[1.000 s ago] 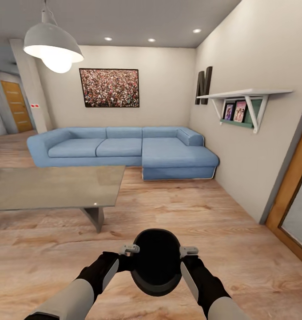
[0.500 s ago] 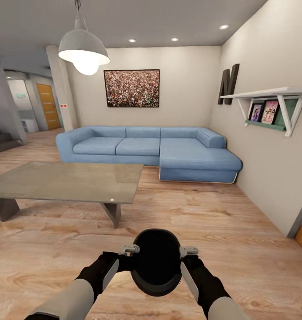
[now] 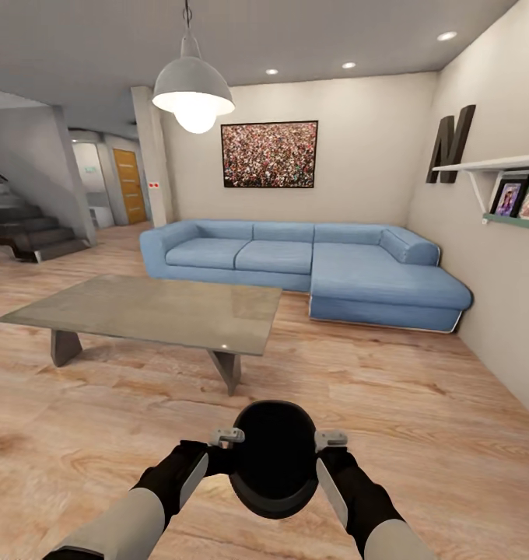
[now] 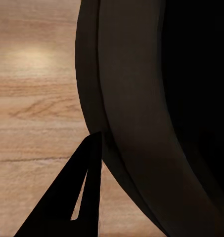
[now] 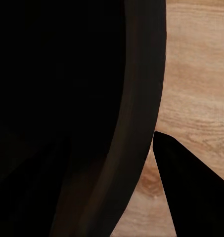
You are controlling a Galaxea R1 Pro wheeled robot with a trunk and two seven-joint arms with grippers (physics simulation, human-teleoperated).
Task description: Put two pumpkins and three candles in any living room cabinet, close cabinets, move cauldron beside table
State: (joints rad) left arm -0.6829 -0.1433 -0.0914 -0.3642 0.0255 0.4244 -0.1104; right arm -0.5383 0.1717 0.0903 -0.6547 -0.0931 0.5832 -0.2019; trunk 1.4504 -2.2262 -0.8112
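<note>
I hold the black cauldron (image 3: pixel 274 459) in front of me above the wood floor, its wide mouth facing up. My left gripper (image 3: pixel 230 449) is shut on its left rim and my right gripper (image 3: pixel 322 449) on its right rim. The left wrist view has the cauldron's dark wall (image 4: pixel 136 118) with one fingertip (image 4: pixel 79 197) outside it. The right wrist view has the cauldron (image 5: pixel 92 123) and an outer fingertip (image 5: pixel 191 197); the inner fingers are hidden. The low table (image 3: pixel 148 311), with a pale glassy top and grey slanted legs, stands ahead to the left, about a metre beyond the cauldron.
A blue corner sofa (image 3: pixel 311 268) lines the back wall behind the table. A pendant lamp (image 3: pixel 193 92) hangs over the table. Stairs (image 3: pixel 27 232) rise at far left beside an orange door (image 3: pixel 129 185). A wall with a shelf (image 3: pixel 502 175) closes the right side.
The whole view has swung left, so table and sofa sit further right in the picture and the stairs have come into view. Both grippers keep the same hold on the cauldron.
</note>
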